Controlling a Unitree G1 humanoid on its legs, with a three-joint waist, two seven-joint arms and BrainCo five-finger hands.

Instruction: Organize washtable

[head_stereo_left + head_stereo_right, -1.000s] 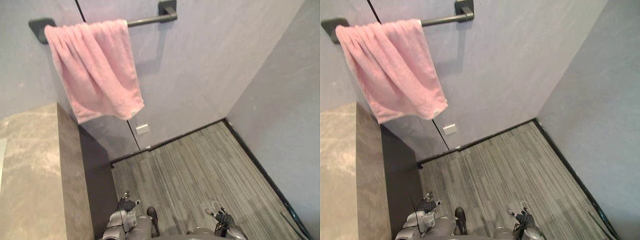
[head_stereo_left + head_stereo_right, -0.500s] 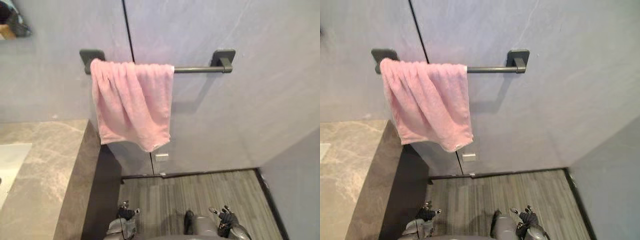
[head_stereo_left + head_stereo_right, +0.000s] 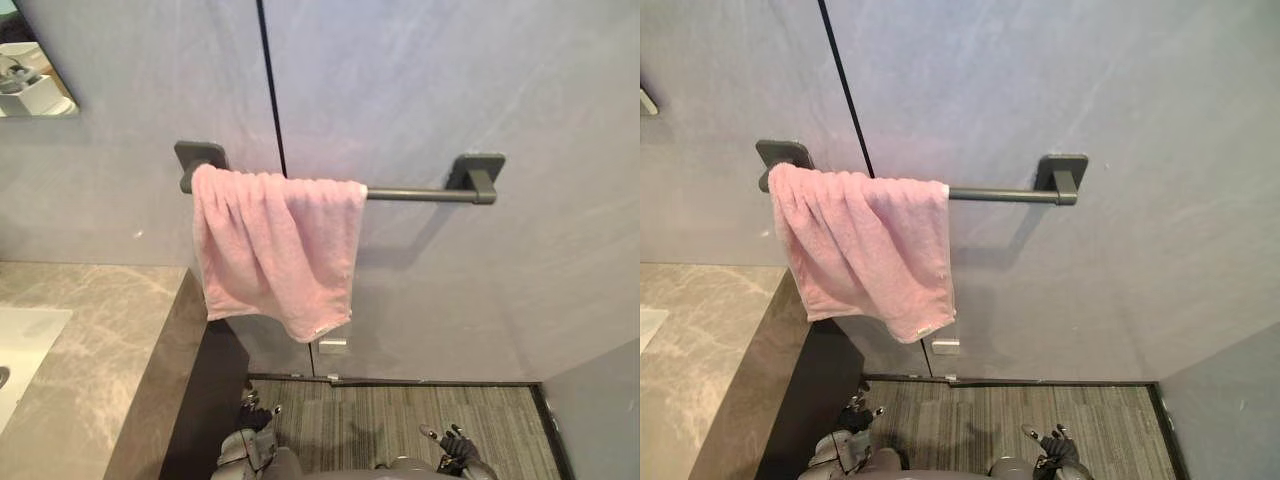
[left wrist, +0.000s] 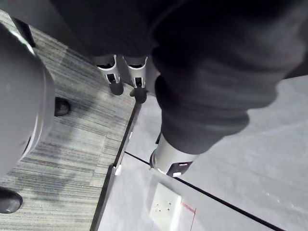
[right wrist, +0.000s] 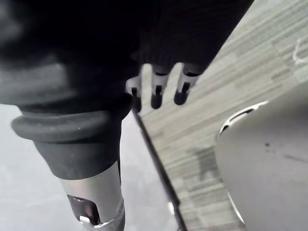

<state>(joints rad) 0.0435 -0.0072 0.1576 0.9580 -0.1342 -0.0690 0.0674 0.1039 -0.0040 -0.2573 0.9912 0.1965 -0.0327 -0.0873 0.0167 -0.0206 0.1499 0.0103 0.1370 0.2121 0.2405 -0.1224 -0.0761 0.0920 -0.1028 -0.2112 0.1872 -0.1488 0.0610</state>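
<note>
We list: pink towel [image 3: 275, 250], draped over the wall rail [image 3: 420, 194], high above both hands. Left hand [image 3: 254, 418], fingers relaxed, empty, beside the bench [image 3: 100, 350]. Right hand [image 3: 453, 446], fingers straight, empty, above the floor [image 3: 390, 425].

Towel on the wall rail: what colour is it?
The towel is plain pink, clearest in the left eye view.

Pink towel [image 3: 275, 250] is showing as soft, fuzzy terry cloth, matt. Towel bar [image 3: 420, 194] is looking like dark matt metal. Wall [image 3: 450, 80] is reading smooth, faintly veined, low sheen. Countertop [image 3: 100, 340] is showing marble-look stone w/ polished top, grey-brown veins. Floor [image 3: 420, 415] is looking streaky, grainy, matt. Wall socket [image 4: 165, 206] is looking like smooth white plastic.
</note>
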